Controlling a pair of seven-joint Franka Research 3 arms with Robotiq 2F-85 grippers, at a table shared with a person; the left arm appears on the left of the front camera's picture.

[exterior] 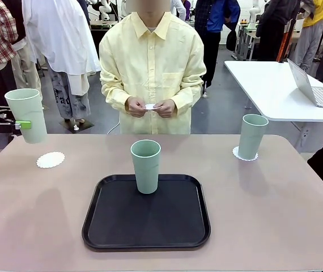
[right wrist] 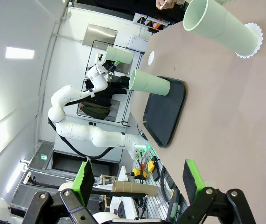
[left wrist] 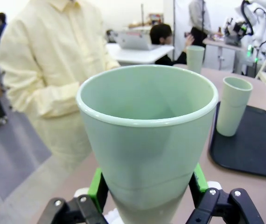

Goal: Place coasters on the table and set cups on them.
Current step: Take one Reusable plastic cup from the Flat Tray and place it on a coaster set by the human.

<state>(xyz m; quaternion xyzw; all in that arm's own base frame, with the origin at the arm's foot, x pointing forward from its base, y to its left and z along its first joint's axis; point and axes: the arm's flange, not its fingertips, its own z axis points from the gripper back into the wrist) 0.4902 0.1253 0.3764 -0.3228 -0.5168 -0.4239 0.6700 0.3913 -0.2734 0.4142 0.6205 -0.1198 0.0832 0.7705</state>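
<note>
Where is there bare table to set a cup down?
Wide bare table left of the black tray, nearer than the empty coaster; equally right of the tray, nearer than the right cup on its coaster. The tray's far middle holds a cup.

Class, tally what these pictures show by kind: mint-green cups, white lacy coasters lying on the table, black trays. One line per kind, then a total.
Cups: 3 (raised cup, cup on the tray, right cup)
Coasters on the table: 2 (bare coaster, coaster under the right cup)
Trays: 1
Total: 6
</note>
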